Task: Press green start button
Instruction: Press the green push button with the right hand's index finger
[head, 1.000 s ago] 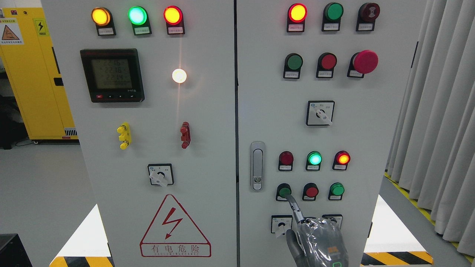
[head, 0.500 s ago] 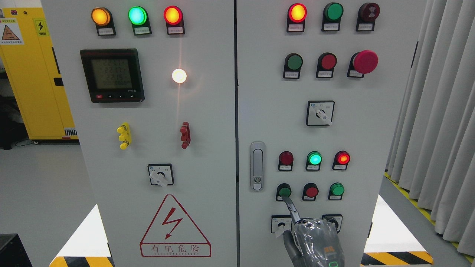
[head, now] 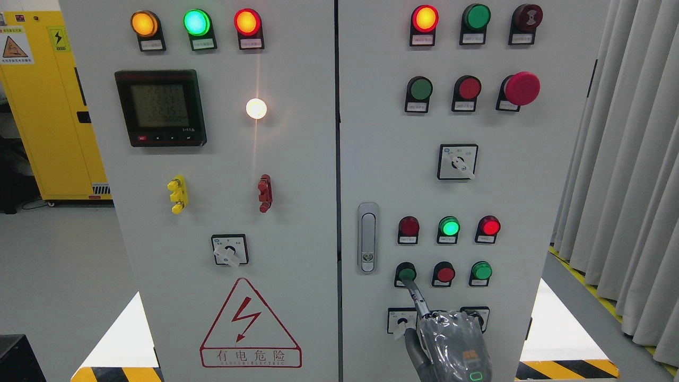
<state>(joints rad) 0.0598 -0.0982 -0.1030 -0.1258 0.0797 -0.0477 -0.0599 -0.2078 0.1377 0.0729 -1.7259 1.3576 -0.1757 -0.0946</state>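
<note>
The green start button [head: 407, 273] sits in the lower row of the right cabinet door [head: 382, 159], leftmost of three buttons. My right hand [head: 452, 342], grey and wrapped in clear plastic, rises from the bottom edge just below it. Its index finger [head: 417, 300] is stretched out up and to the left, and the tip touches the lower edge of the green button. The other fingers are curled in and hold nothing. My left arm does not show.
A red button [head: 445, 274] and another green button [head: 481, 271] sit right of the target. Above them are three lamps, the green lamp [head: 449, 227] lit. Two rotary switches [head: 402, 321] lie beside the hand, and a door latch [head: 367, 237] is to the left. Grey curtains [head: 626, 175] hang at right.
My right hand has shifted slightly left and a little closer to the panel. The index fingertip has stayed on the green button's lower edge.
</note>
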